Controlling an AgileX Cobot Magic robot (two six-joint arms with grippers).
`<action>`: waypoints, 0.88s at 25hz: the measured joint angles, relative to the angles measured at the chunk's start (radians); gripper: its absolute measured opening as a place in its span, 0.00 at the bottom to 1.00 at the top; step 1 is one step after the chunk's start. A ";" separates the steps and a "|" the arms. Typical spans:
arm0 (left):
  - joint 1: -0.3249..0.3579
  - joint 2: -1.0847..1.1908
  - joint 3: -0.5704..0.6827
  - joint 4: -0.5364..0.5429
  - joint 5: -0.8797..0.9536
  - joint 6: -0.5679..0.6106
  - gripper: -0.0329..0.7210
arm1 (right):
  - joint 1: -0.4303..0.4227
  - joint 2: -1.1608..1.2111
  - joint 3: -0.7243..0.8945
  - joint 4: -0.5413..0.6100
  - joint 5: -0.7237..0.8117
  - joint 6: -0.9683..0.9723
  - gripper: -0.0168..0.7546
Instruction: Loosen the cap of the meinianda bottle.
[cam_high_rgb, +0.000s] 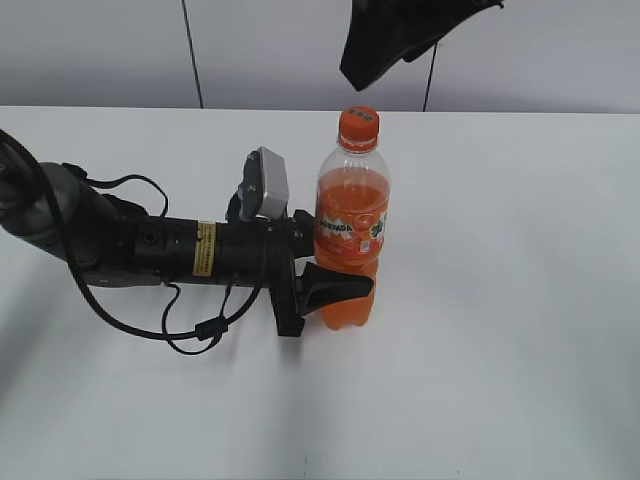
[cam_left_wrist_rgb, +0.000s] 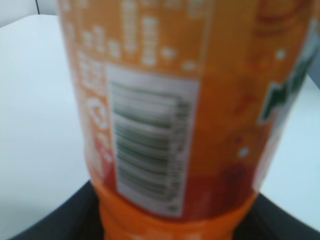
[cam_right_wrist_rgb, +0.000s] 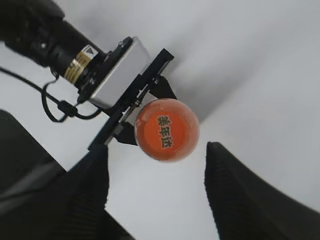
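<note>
Left gripper (cam_high_rgb: 335, 285) was clamped on the meinianda bottle (cam_high_rgb: 351, 232) low on its body, w/ one black finger wrapped across the near side just under the label band; the far finger was hidden behind the bottle. Arm lay nearly flat along the table (cam_high_rgb: 520, 330) from the left, prob. so the bottle stayed upright and couldn't spin when the cap gets twisted. Left wrist view was filled by blurred label and barcode, i.e. bottle sat right against the palm.

Bottle stood about mid-table, cap (cam_high_rgb: 358, 123) on top, apparently seated on the neck.

Farther back and above, right gripper (cam_right_wrist_rgb: 156, 192) hung over the cap w/ jaws spread wide, nothing between them. In its wrist view the cap (cam_right_wrist_rgb: 166, 129) sat roughly between the two fingers but below them, not touched.

Room: table to the right and near side of the bottle was bare, edges well away. Straight drop onto the cap looked unobstructed; left wrist camera box (cam_high_rgb: 270, 183) sat left of the neck, near enough to mind.
</note>
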 joint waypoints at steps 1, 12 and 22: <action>0.000 0.000 0.000 0.000 0.000 0.000 0.56 | 0.000 0.000 0.000 0.000 0.000 0.100 0.62; 0.000 0.000 0.000 0.000 0.000 0.000 0.56 | 0.000 0.049 0.000 -0.001 0.000 0.379 0.62; 0.000 0.000 0.000 0.000 0.000 0.000 0.56 | 0.000 0.129 0.000 -0.002 0.000 0.383 0.62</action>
